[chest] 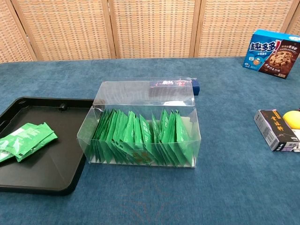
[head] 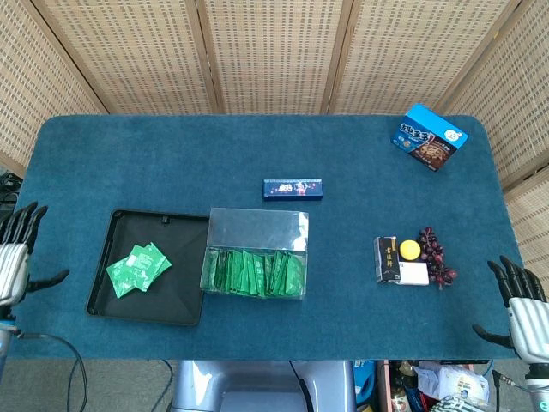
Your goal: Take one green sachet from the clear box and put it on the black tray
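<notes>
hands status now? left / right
Left hand: open, holding nothing, off the table's left edge.
Right hand: open, holding nothing, off the right edge.

Blue cookie box (chest: 272, 52) marked "趣多多", black carton (chest: 273, 129) with yellow characters, perhaps "老滋味"

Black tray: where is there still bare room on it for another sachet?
The black tray is bare across its far half and along the side next to the clear box. The green sachets crowd its near-left part. Both the left hand and right hand are off at the table's edges.
</notes>
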